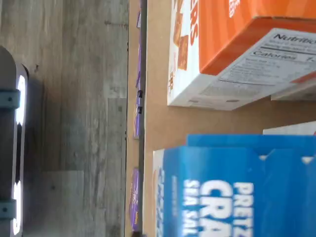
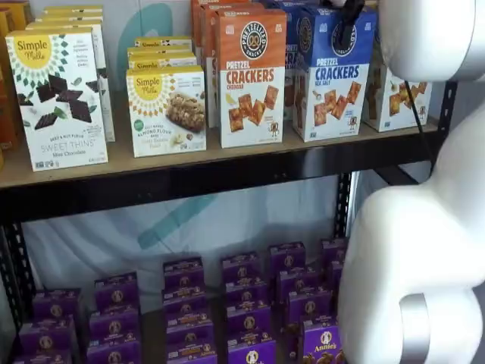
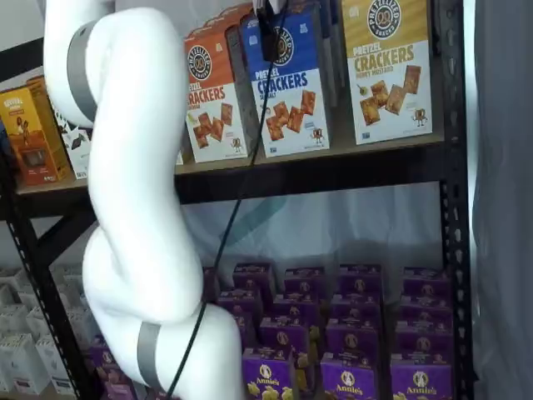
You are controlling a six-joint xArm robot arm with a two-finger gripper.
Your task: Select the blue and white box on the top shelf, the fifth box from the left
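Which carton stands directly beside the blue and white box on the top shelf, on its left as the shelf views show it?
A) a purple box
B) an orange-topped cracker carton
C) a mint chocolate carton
B: in both shelf views the orange-topped cracker carton adjoins the blue and white box on the top shelf.

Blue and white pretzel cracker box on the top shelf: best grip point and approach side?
Probably the top end of the blue and white box, from above, fingers closing across its thin depth. It stands upright on the top shelf, with the orange box close beside it, so its sides are crowded. The gripper hangs at its top; whether the fingers are open cannot be told.
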